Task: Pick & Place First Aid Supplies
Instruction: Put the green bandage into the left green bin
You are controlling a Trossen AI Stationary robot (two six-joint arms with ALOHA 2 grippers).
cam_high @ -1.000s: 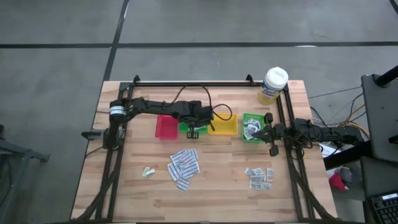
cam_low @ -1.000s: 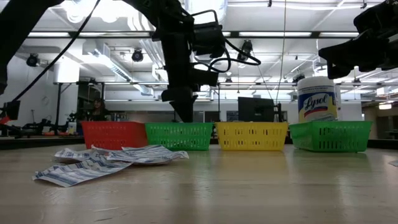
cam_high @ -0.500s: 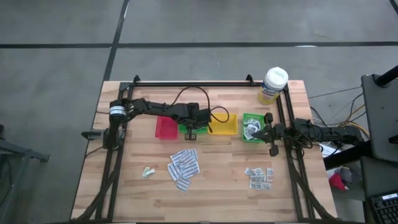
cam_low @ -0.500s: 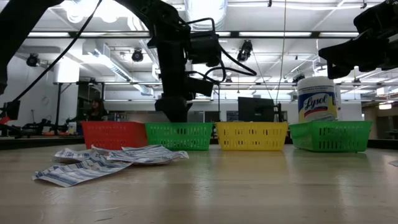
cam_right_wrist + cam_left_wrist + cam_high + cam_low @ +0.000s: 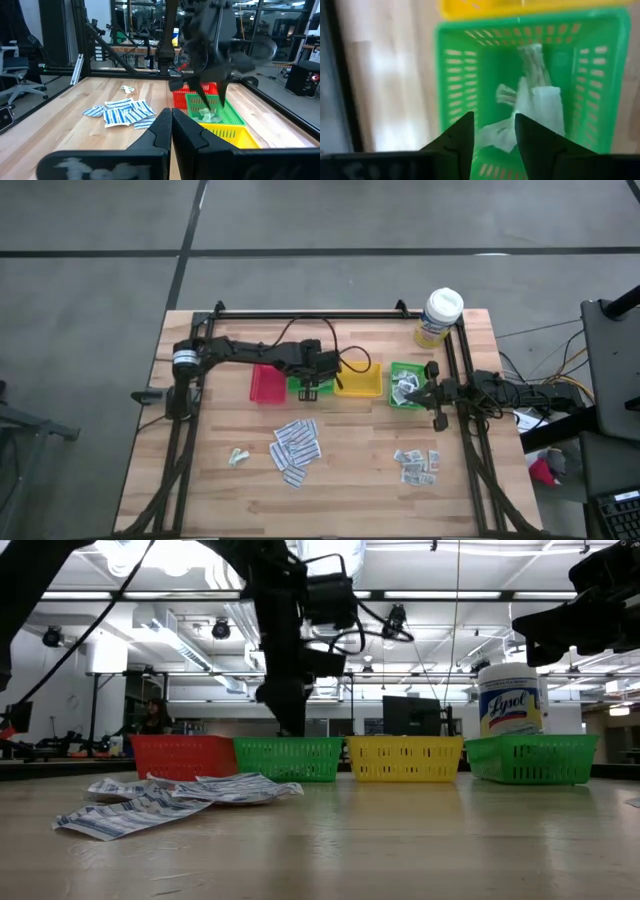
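Three loose lots of first aid supplies lie on the near bench point(image 5: 200, 480): pale sachets point(image 5: 237, 457), printed strips point(image 5: 296, 448), grey-white squares point(image 5: 417, 465). Beyond them, red tray point(image 5: 266, 384), green tray point(image 5: 302, 388), yellow tray point(image 5: 359, 384) and second green tray point(image 5: 405, 385) stand in a row. Left pincer point(image 5: 492, 132) hangs above the green tray, fingers apart, empty, white packets point(image 5: 540, 102) lying beneath. Advice: lift straight up, clear of the rim. Right pincer point(image 5: 171, 122), pressed together, waits by the bench's right edge.

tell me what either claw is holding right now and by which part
Nothing is held. The left claw is open above the green plastic tray, where pale paper sachets lie loose. The right claw is shut on nothing at the table's right edge.
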